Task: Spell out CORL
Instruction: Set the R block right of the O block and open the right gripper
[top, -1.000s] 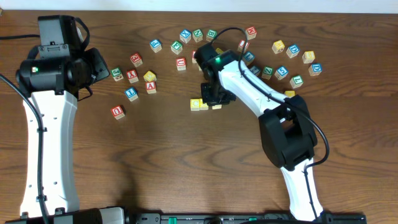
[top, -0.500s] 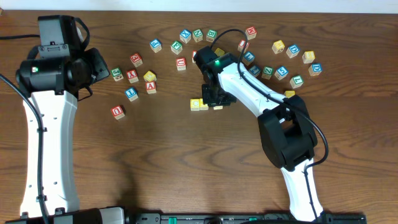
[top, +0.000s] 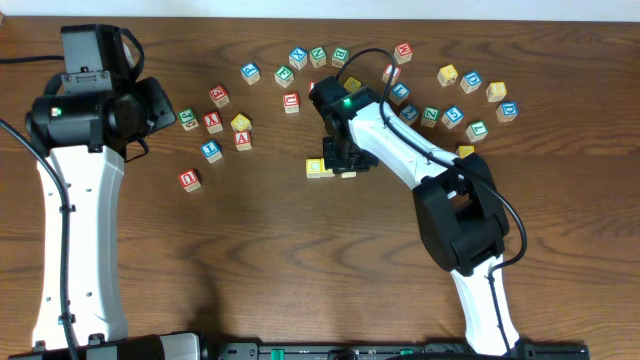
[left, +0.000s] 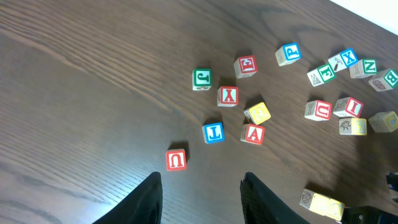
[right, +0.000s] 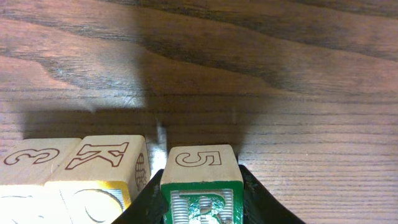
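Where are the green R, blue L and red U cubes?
green R cube (right: 202, 200): right wrist view, lettered face.
blue L cube (left: 212, 132): left wrist view, top face.
red U cube (left: 176, 160): left wrist view, top face.

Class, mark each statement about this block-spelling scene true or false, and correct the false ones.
1. The R cube sits between the right gripper's fingers. True.
2. The left gripper holds a cube. False: its fingers stand apart with nothing between them.
3. In the right wrist view, the K-topped cube and the 3-topped cube lie in a row to the left of the R cube. True.
4. The blue L cube touches the R cube. False: it lies loose in the left wrist view, apart from that row.
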